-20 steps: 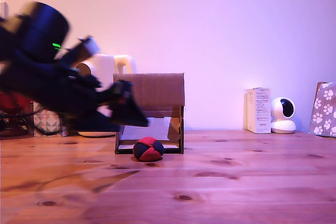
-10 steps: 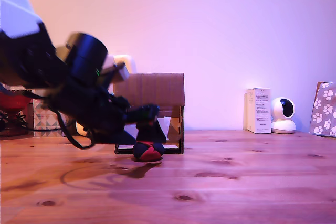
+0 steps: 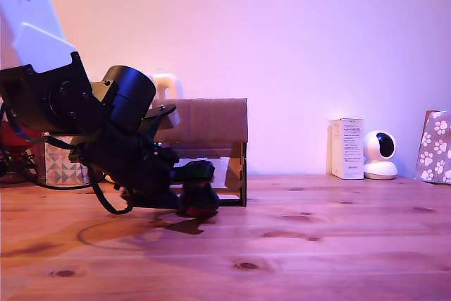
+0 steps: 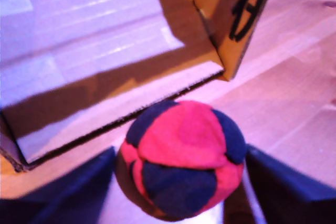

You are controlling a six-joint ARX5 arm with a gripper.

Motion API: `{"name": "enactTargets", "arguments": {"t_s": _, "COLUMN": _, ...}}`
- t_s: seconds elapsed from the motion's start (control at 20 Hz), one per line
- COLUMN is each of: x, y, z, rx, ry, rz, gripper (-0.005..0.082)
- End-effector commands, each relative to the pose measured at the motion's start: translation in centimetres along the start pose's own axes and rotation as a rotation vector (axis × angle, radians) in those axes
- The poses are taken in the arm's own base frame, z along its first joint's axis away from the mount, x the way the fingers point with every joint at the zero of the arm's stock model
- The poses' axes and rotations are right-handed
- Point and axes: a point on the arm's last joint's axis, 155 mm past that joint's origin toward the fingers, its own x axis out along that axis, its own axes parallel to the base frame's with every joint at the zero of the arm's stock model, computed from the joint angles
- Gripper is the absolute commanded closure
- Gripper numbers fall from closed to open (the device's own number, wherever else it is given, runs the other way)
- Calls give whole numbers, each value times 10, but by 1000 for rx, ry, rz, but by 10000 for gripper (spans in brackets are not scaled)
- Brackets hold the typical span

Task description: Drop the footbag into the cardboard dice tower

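Your footbag (image 4: 181, 158) sits on the wooden table (image 3: 317, 244), directly between the two dark fingers (image 4: 286, 184) of the gripper (image 4: 181, 192). In the wrist view one finger shows on each side of the ball, and the gap between them is only slightly wider than the ball itself. You cannot tell from either view whether the pads are actually touching it; the claw is spread around the ball, not clamped.

The ball is round, so it has no long axis to report. A red panel faces the wrist camera, with dark navy panels beside and below it.

In the exterior view the footbag (image 3: 199, 206) is mostly hidden by the gripper (image 3: 197, 192); only a sliver of red shows at table level, just in front of the lower opening of the cardboard dice tower (image 3: 211, 121). The wrist view shows the tower's pale ramp (image 4: 89, 40) and front frame just beyond the ball, with a black mark on the corner post.
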Motion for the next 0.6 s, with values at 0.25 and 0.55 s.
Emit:
{"name": "enactTargets", "arguments": {"t_s": 0.25, "x": -6, "y": -4, "z": 0, "rx": -7, "ry": 33, "rz": -7, "gripper": 642}}
{"name": "enactTargets", "arguments": {"t_s": 0.55, "x": -48, "y": -19, "z": 17, "rx": -138, "ry": 113, "rz": -36, "gripper": 641}}
